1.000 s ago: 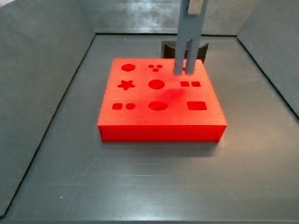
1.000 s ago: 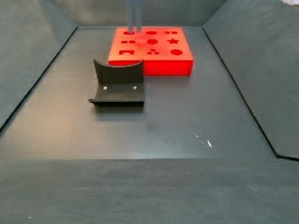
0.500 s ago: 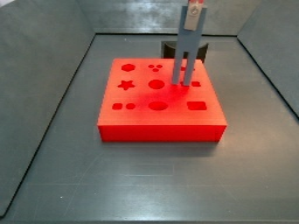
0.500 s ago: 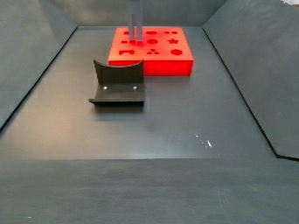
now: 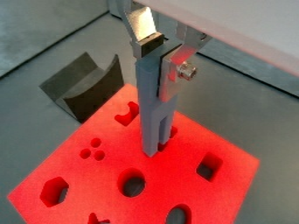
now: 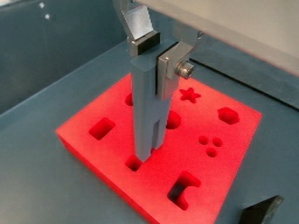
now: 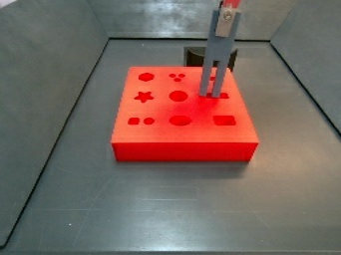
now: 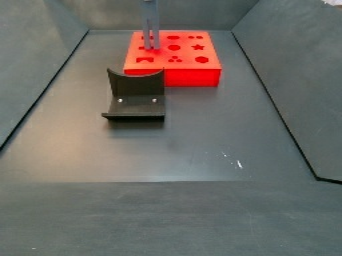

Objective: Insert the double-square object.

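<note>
My gripper (image 5: 160, 48) hangs over the red block (image 7: 182, 139), shut on the peg (image 5: 155, 105) — the long grey double-square piece, pinched near its top between my silver fingers (image 5: 179, 63). The peg hangs straight down from me, its long axis upright and square to the block's top face. In both wrist views its lower end meets the block beside a dark opening (image 6: 135, 163), and in a side view the peg (image 7: 213, 66) comes down on the right part of the top face, beside the middle round hole (image 7: 177, 96).

That is the relation that counts: the slot lies slightly to one side of the peg's own axis, so I judge the coming move to be a small sideways shift, then a straight descent. How close the tip is to the top face I cannot tell; the peg hides most of the slot's outline, and I cannot see whether its two squares line up with the cutout. If they are turned slightly off, the peg would bind on the rim — the thing to watch for.

The fixture (image 8: 134, 96) stands close beside the block on the floor (image 8: 201, 160), out of my path. The other holes — star (image 7: 142, 98), hexagon (image 7: 144, 75), square (image 7: 225, 120) — are empty.
</note>
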You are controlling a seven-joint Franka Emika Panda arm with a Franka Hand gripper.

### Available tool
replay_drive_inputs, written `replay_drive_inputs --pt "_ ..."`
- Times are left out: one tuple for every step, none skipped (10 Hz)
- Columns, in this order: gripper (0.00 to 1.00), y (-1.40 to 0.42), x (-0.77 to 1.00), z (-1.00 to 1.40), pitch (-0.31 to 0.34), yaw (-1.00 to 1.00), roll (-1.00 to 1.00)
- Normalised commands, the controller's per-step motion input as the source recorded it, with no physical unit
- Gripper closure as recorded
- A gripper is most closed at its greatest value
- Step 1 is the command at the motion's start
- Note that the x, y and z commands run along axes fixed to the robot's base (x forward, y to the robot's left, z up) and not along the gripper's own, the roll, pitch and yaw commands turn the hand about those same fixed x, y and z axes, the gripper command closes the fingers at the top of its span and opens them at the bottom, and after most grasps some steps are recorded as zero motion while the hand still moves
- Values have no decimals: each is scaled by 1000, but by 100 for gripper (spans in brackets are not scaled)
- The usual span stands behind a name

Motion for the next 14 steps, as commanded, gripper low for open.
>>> replay_drive_inputs --pt "100 -71 443 -177 149 283 201" --pt "100 -257 483 -197 67 37 67" --pt "100 -214 497 -286 0 0 0" --pt "100 -166 503 -300 0 0 0" --pt "100 0 489 -366 0 100 23" --pt "100 43 363 -369 19 189 89" --pt "100 11 289 -329 14 197 76" --pt "100 0 154 -343 0 131 46" --pt "100 0 6 -349 0 117 50" --pt "100 0 0 -280 -34 57 0" --pt "100 26 0 -329 -100 29 -21" --pt "100 43 0 -297 -74 -3 0" --pt "100 60 -17 -94 -137 -14 -96" --pt "100 0 0 0 0 0 0"
